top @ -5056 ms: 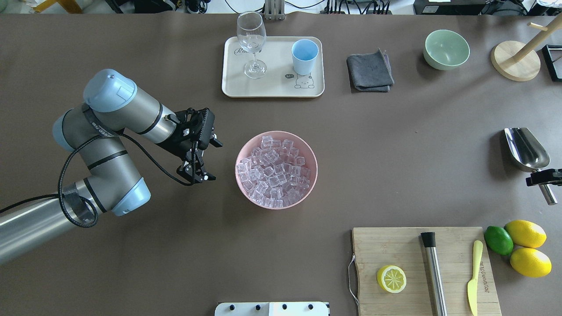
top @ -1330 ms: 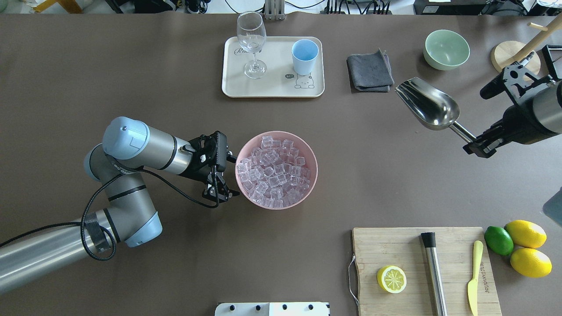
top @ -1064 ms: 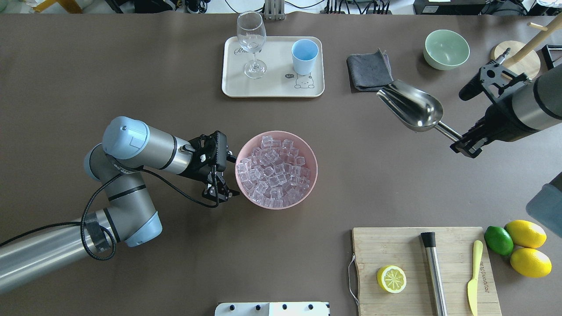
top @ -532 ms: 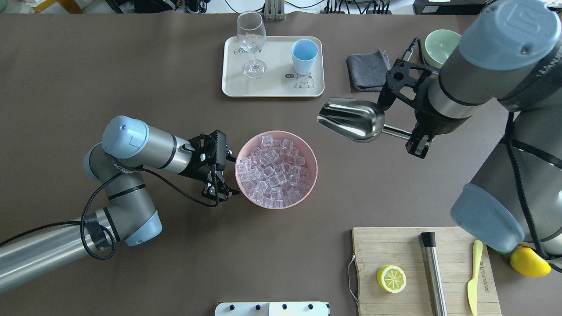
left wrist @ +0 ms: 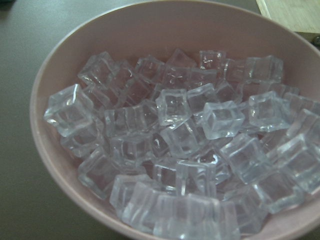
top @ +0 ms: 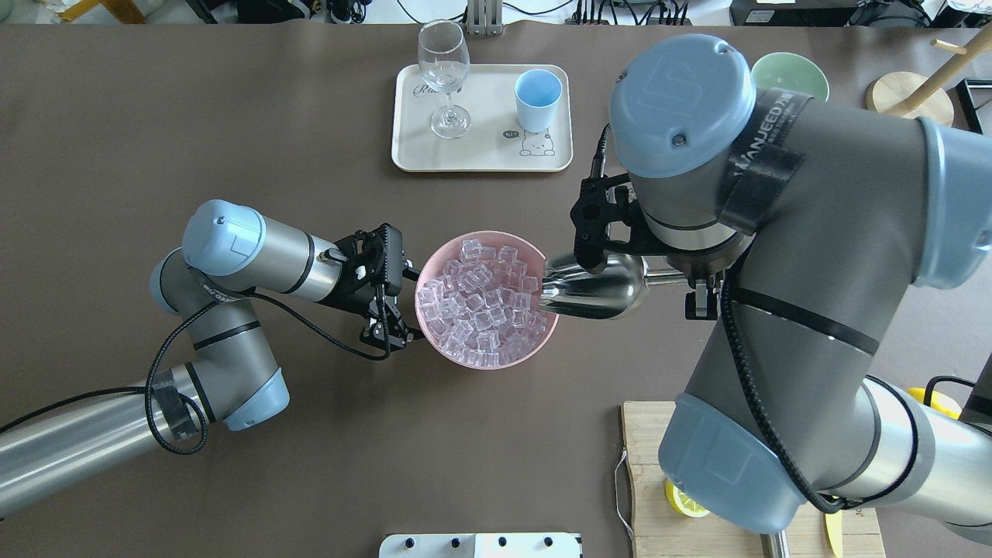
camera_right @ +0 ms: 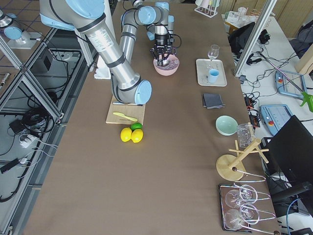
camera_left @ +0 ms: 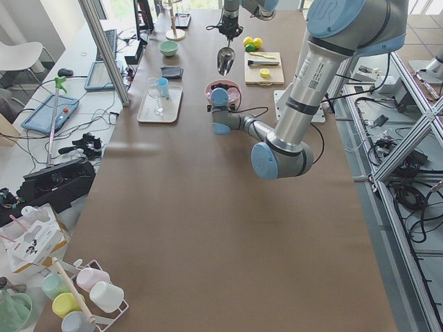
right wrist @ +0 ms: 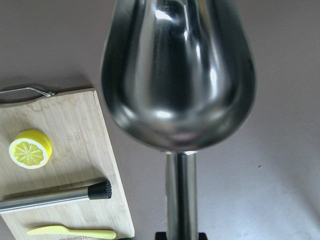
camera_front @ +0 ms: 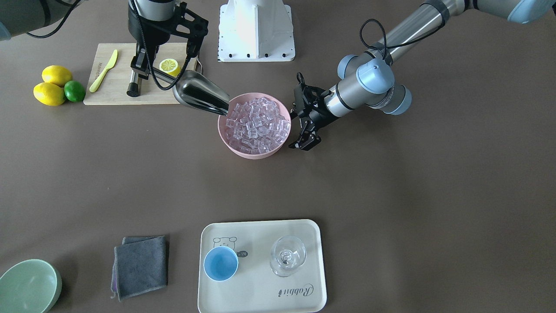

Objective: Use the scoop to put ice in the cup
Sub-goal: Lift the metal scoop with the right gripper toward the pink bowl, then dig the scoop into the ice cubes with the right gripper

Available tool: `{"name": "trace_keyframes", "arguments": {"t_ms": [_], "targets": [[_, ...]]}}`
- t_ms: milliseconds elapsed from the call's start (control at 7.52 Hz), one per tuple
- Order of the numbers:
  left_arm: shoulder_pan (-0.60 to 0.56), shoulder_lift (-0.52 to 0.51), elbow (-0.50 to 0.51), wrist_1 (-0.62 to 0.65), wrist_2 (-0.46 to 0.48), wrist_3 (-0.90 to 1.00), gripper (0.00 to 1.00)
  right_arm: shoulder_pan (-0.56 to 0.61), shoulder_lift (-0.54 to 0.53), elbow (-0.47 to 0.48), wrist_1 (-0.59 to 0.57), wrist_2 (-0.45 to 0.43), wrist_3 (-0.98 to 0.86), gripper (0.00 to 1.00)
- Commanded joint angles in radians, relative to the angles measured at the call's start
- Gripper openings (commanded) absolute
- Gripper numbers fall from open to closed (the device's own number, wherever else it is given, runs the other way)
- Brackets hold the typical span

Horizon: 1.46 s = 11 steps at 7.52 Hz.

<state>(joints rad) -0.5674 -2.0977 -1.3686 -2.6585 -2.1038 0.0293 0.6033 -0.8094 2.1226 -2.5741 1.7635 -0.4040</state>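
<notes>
The ice (top: 484, 302) fills a pink bowl (top: 496, 363) at mid-table, and it fills the left wrist view (left wrist: 190, 145). My right gripper (top: 697, 291) is shut on the handle of the silver scoop (top: 593, 291). The scoop (camera_front: 200, 98) is empty and tilts mouth-down at the bowl's right rim (camera_front: 249, 154). The right wrist view shows the empty scoop (right wrist: 175, 70). My left gripper (top: 404, 304) is open against the bowl's left rim. The light-blue cup (top: 538, 99) stands empty on the cream tray (top: 480, 155).
A wine glass (top: 443, 77) stands on the tray beside the cup. A grey cloth (camera_front: 141, 266) and green bowl (camera_front: 28, 284) lie to the tray's side. The cutting board (camera_front: 117, 93) holds a lemon half (camera_front: 169, 66), a steel cylinder (camera_front: 132, 87) and a yellow knife (camera_front: 103, 70).
My right arm has swept the scoop left from the table's right side to the bowl's right rim and tipped its mouth down. My left gripper moved earlier to the bowl's left rim and has stayed there.
</notes>
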Motion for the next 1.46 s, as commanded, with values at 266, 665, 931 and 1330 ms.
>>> {"name": "trace_keyframes", "arguments": {"t_ms": [266, 665, 931, 1330], "targets": [[0.0, -0.001, 0.002, 0.002, 0.004, -0.002, 0.97, -0.051, 0.238, -0.27, -0.179, -0.11, -0.029, 0.0], [0.0, -0.001, 0.003, 0.002, 0.005, -0.002, 0.97, -0.053, 0.298, -0.413, -0.181, -0.168, -0.03, 0.0], [-0.002, -0.002, 0.003, 0.002, 0.005, -0.003, 0.97, -0.089, 0.331, -0.493, -0.179, -0.211, -0.029, 0.0], [0.0, -0.005, 0.005, 0.002, 0.014, -0.005, 0.97, -0.146, 0.328, -0.544, -0.176, -0.269, -0.027, 0.0]]}}
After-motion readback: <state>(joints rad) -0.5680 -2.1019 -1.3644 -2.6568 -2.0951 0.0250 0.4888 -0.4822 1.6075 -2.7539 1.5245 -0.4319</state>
